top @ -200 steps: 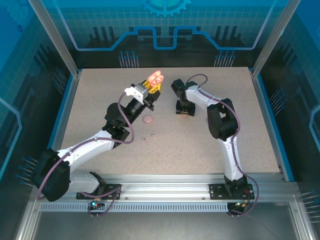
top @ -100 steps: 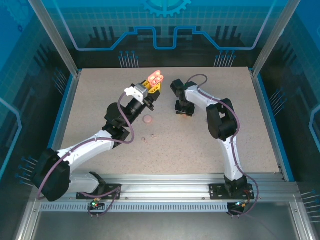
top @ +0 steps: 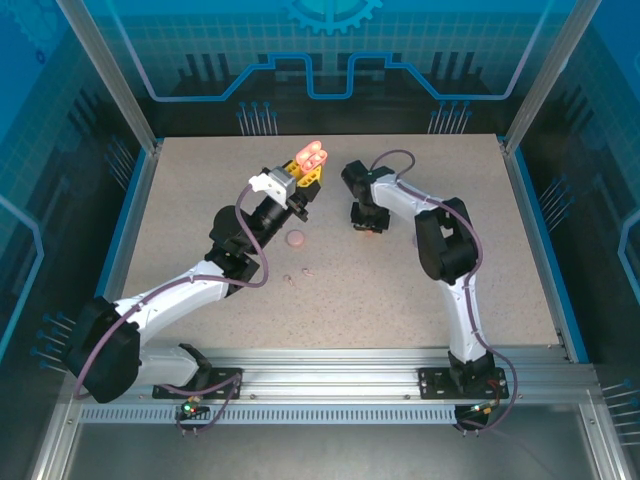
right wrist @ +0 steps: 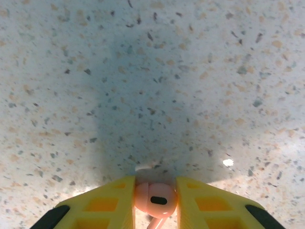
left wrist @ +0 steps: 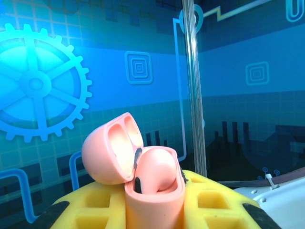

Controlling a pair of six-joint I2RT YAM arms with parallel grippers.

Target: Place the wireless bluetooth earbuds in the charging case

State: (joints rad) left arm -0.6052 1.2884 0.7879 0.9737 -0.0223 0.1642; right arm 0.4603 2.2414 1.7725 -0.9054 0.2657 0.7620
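From above, the left gripper (top: 303,178) is raised over the far middle of the table (top: 200,200) and holds the pink charging case (top: 313,155) with its lid open; the right gripper (top: 368,222) points down at the table just to the right of it; a round pink thing (top: 296,239) lies on the table near the left arm, and I cannot tell what it is; in the left wrist view, the yellow fingers (left wrist: 214,200) of the left gripper (left wrist: 153,210) are closed firmly on both sides of the charging case (left wrist: 157,181), which stands upright with its lid (left wrist: 112,152) tipped to the left; in the right wrist view, the right gripper (right wrist: 156,183) is almost closed, its two yellow fingers (right wrist: 109,202) touch a pink earbud (right wrist: 155,198) on each side, and the earbud is at the table surface.
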